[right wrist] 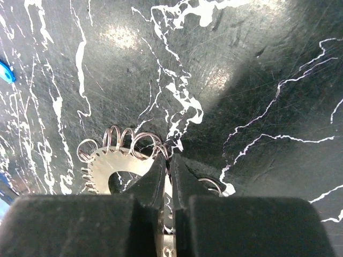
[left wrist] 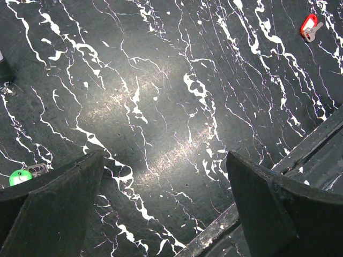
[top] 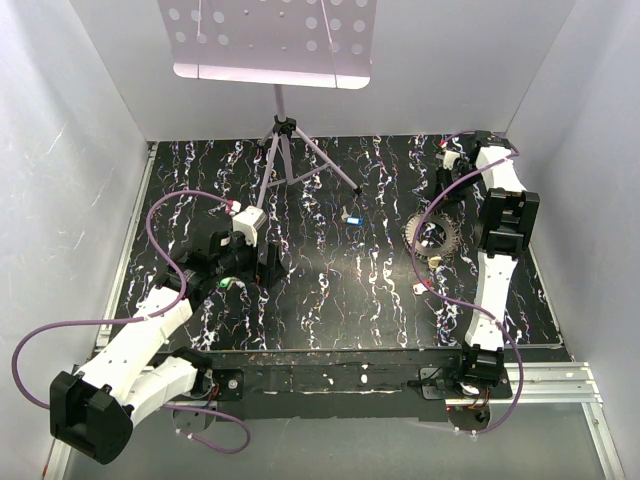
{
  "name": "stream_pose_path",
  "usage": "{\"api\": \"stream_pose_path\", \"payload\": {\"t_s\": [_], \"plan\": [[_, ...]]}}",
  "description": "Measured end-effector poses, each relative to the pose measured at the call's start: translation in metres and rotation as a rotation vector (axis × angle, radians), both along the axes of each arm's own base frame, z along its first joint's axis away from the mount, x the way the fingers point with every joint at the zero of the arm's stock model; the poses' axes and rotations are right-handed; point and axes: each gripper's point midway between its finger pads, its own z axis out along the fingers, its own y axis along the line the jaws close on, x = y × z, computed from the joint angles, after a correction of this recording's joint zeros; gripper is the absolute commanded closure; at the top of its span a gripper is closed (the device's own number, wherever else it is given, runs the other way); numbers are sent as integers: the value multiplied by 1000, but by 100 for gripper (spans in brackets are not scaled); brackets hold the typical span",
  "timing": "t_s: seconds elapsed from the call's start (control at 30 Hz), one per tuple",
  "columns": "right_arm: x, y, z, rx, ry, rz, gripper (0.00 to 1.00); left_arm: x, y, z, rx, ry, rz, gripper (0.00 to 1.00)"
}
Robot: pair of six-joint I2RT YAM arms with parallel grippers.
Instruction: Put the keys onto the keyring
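Keyring (right wrist: pixel 115 160) lies flat on the desk (top: pixel 330 300), its far part hidden under the right end effector (right wrist: pixel 169 163). That end effector's fingers are pressed almost together, pinching the toothed rim beside the wire loops (right wrist: pixel 126 140). A blue key (top: pixel 352 219) lies left of the keyring, well apart, and a cream key (top: pixel 437 261) sits just beside its near edge. Far left of the keyring, the left end effector (left wrist: pixel 166 182) hangs spread wide over bare desk. A green key (left wrist: pixel 20 176) is half hidden behind one finger, and a red key (left wrist: pixel 309 27) shows small near the frame's corner.

One view looks down from high above the black, white-veined tabletop (top: pixel 330 290); both wrist views face it closely, sharing it.
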Motion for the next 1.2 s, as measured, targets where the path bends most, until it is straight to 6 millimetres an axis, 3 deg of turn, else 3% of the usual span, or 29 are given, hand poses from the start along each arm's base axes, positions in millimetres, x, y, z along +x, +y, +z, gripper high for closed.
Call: {"api": "stream_pose_path", "payload": {"t_s": [0.47, 0.83, 1.2], "plan": [[-3, 3, 8, 27, -9, 6, 99, 1, -1, 2, -9, -3, -4, 2], [-4, 4, 47, 22, -94, 10, 96, 0, -1, 4, -19, -7, -3, 2], [-6, 5, 53, 37, -102, 4, 99, 0, -2, 9, -30, -23, -7, 2]]}}
